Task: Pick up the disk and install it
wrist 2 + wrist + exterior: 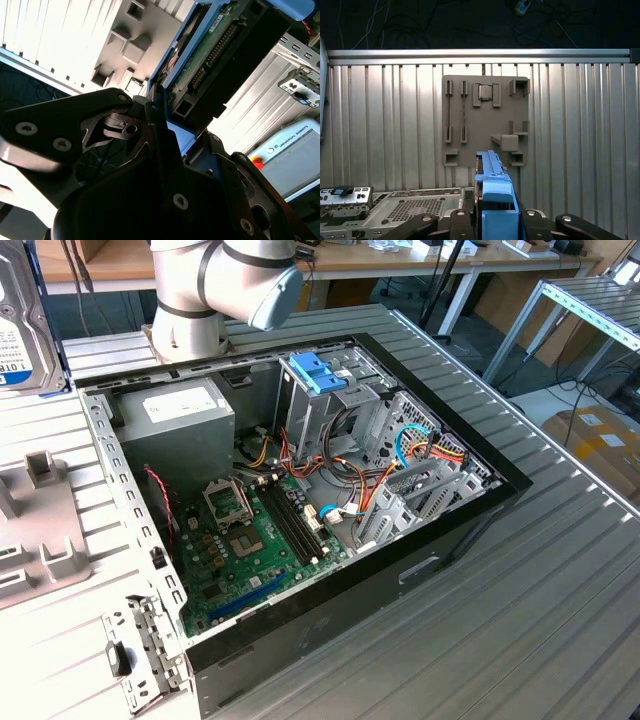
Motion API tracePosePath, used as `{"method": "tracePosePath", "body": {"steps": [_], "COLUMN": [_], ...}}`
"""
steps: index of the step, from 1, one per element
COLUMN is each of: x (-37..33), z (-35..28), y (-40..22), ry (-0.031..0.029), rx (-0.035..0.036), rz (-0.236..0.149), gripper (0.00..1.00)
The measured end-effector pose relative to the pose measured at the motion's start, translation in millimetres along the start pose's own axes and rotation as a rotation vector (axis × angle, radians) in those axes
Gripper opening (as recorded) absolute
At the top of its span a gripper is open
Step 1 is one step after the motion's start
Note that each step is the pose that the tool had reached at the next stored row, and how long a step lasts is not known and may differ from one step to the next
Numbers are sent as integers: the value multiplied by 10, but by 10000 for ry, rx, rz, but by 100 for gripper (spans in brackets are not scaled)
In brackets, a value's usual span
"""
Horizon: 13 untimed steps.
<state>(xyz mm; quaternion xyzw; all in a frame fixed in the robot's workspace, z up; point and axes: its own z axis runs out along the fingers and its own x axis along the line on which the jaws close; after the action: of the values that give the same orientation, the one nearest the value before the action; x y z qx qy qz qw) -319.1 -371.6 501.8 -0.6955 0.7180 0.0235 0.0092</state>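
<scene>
In both wrist views my gripper (pixel 170 117) is shut on the disk (pixel 215 50). The disk is a dark drive with a green circuit board on one face and bright blue side rails. In the first wrist view its blue rail and end tab (pixel 492 197) stand up between the black fingers (pixel 422 224), above a grey fixture plate (pixel 485 120). In the exterior view the disk (pixel 18 330) hangs in the air at the far upper left, well away from the open computer case (pixel 480 455).
In the case are a motherboard (pixel 250 540), a power supply (pixel 175 415) and a tall metal drive cage with a light blue latch (pixel 318 370). The arm's base (pixel 215 290) stands behind the case. The grey fixture plate (pixel 40 530) lies at the exterior view's left.
</scene>
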Motion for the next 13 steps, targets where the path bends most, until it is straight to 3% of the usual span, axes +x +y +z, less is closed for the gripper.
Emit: {"method": "tracePosePath", "body": {"steps": [13], "x": [-3], "z": [2], "y": [-110], "ry": [0], "rx": [0], "rz": [0], "gripper": [37]}}
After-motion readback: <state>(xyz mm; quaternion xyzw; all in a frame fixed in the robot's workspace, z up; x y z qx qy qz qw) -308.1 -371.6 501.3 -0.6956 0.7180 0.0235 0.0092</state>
